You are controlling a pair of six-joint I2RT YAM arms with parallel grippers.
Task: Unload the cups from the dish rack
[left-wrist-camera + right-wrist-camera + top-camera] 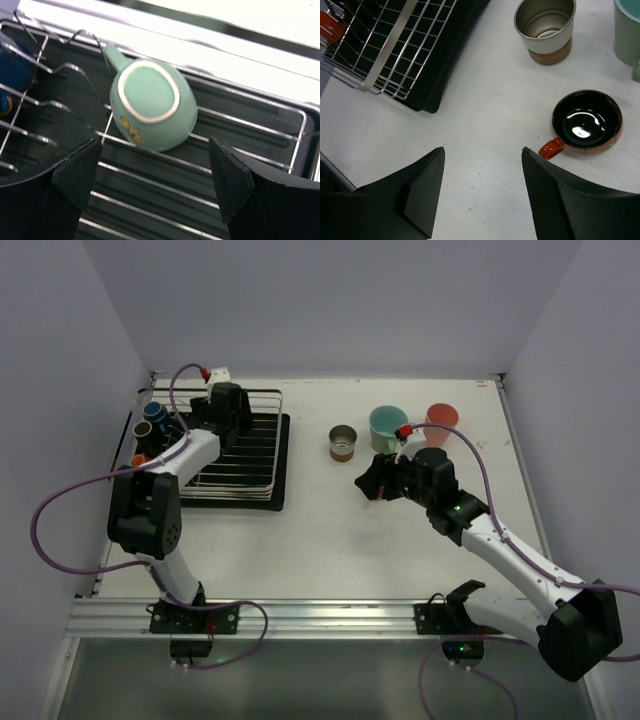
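Observation:
The silver wire dish rack (252, 452) sits on a black tray at the left. My left gripper (226, 408) hovers over its far end, open. In the left wrist view a teal-green mug (152, 105) stands upside down on the rack wires (150, 182), just beyond and between my open fingers (155, 170), untouched. Blue (153, 412), brown (145, 430) and orange (138, 459) cups stand along the rack's left side. My right gripper (372, 480) is open and empty above the table (482, 160); an orange-brown cup with a black inside (587, 120) stands upright to its right.
A metallic cup (343, 442) (545, 27), a teal mug (388, 425) (627, 30) and a pink tumbler (441, 420) stand upright on the table right of the rack. The rack's near corner (395, 45) shows in the right wrist view. Walls enclose the table.

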